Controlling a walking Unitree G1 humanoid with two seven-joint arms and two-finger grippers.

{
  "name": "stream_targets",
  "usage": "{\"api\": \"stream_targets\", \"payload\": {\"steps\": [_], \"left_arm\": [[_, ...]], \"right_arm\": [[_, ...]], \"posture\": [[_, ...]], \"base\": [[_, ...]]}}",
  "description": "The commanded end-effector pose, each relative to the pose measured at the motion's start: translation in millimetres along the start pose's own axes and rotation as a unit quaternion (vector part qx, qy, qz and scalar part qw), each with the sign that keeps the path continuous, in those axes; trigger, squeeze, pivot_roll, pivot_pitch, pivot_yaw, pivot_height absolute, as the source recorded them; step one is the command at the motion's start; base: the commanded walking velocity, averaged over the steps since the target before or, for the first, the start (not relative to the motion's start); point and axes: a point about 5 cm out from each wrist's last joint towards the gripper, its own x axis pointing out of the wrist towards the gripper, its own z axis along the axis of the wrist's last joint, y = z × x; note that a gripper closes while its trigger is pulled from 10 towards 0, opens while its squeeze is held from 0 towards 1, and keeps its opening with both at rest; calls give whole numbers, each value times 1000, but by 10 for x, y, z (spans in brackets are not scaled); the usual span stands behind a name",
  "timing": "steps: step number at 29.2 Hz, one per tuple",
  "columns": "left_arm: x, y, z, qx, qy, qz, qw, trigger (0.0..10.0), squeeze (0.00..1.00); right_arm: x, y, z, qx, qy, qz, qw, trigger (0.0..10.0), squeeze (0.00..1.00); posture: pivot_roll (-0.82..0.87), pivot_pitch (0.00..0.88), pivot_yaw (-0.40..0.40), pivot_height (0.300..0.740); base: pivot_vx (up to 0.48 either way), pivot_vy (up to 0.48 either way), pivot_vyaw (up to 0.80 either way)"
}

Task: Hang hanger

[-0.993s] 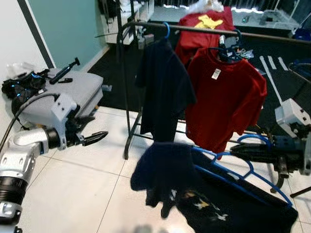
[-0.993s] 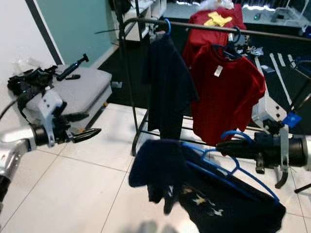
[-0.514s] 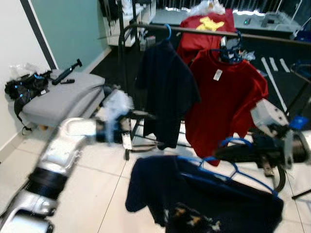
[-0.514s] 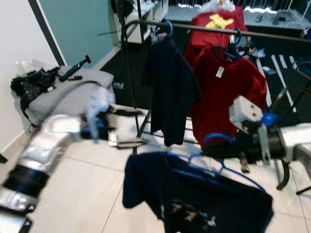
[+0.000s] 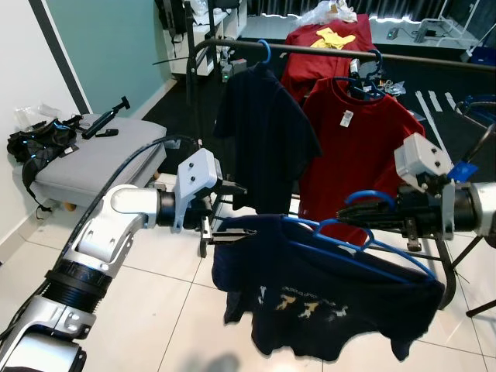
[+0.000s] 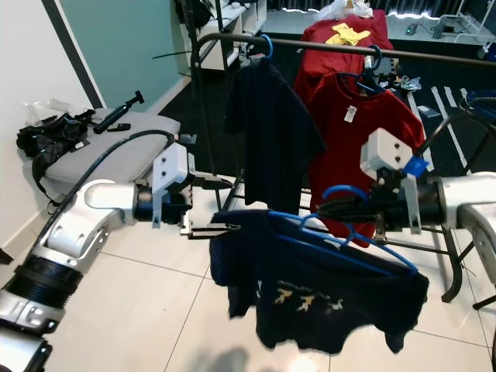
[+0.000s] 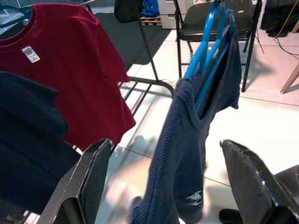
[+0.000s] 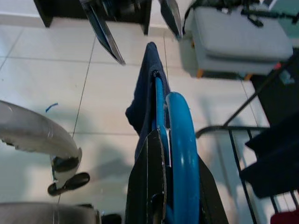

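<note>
Now our right gripper (image 5: 353,227) clamps the blue plastic hanger (image 5: 364,248) carrying a limp navy shirt (image 5: 318,298), raised higher than before below the rack (image 5: 325,51); our left gripper (image 6: 229,208) gapes beside its sleeve.

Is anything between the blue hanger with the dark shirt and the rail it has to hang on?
Nothing solid blocks the lift, but the navy shirt and red shirt already hanging crowd the rail directly behind the blue hanger.
</note>
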Motion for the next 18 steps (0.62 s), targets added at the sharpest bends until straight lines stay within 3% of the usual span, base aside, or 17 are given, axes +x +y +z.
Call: {"api": "stream_targets", "payload": {"steps": [1,16,17,18], "left_arm": [[43,-6,-80,-11,24,9,1000,10000,0],[104,9,-171,-27,50,28,998,10000,0],[95,-14,-201,-27,62,20,998,0,0],[95,-14,-201,-27,62,20,998,0,0]], "right_arm": [[74,32,123,-21,-20,30,999,0,0],[151,45,231,-43,-32,57,997,0,0],[167,52,248,-46,-35,61,996,0,0],[167,52,248,-46,-35,61,996,0,0]], "posture": [[-3,52,31,740],[-5,54,32,740],[-3,56,32,740],[-3,56,32,740]], "base": [[0,0,0],[0,0,0],[0,0,0],[0,0,0]]}}
